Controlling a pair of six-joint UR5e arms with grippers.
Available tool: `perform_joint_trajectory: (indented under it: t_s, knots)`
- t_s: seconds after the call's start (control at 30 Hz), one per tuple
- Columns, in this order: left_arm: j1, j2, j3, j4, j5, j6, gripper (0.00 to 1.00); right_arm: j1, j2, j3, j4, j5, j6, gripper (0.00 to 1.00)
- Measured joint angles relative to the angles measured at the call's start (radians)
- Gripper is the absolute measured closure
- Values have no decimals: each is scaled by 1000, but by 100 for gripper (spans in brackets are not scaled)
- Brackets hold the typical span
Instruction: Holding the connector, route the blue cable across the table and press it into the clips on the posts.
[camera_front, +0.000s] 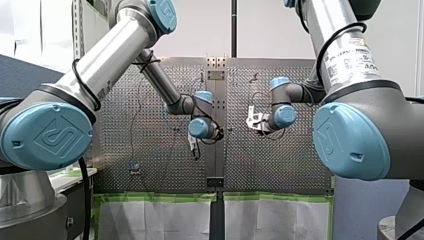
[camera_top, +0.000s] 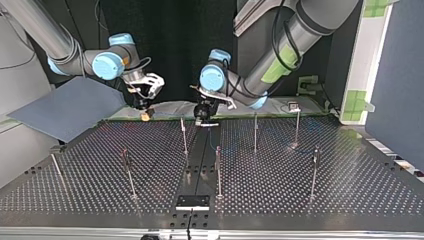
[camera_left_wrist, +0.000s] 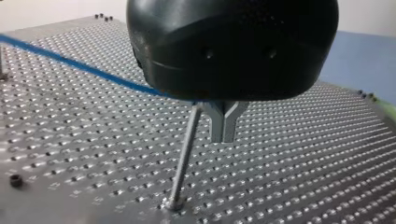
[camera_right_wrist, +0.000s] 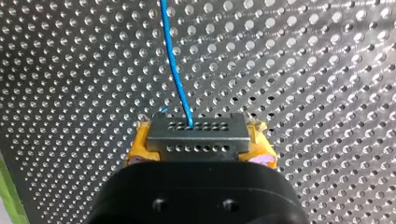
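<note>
- Blue cable (camera_left_wrist: 70, 62) runs low over the perforated table (camera_top: 350, 190), the biggest thing here; the many holes of the table let the posts stand wherever the route needs them
- My left arm (camera_front: 115, 45) and my right arm (camera_front: 345, 55) both reach over the table in the front view, near each other, I think so that one holds the end while the other guides the line
- One thin post (camera_left_wrist: 186, 154) stands upright just beside the left gripper (camera_left_wrist: 223, 137); the cable meets its top, where I suppose the clip sits, but I cannot tell if it is already pressed in
- The left gripper has its metal fingers closed together, and the cable goes right up to them, so I judge it is pinched there to be pushed at this post
- The right gripper (camera_right_wrist: 200, 140) clamps the connector (camera_right_wrist: 198, 133) between its yellow pads, one on each side; the cable leaves the front of the connector, and this firm hold probably keeps it taut
</note>
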Motion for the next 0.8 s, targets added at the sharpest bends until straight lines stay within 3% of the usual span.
perform_joint_trajectory:
  t_s: [0.23,0.47,0.8]
  knots:
    - [12,-2,29,-20,11,0,99,-17,4,-16,-1,-12,3,100]
    - [33,-40,99,-78,34,9,99,-36,28,-43,-1,-19,5,100]
    - [45,-46,188,-155,34,29,99,-57,61,-95,1,-38,8,100]
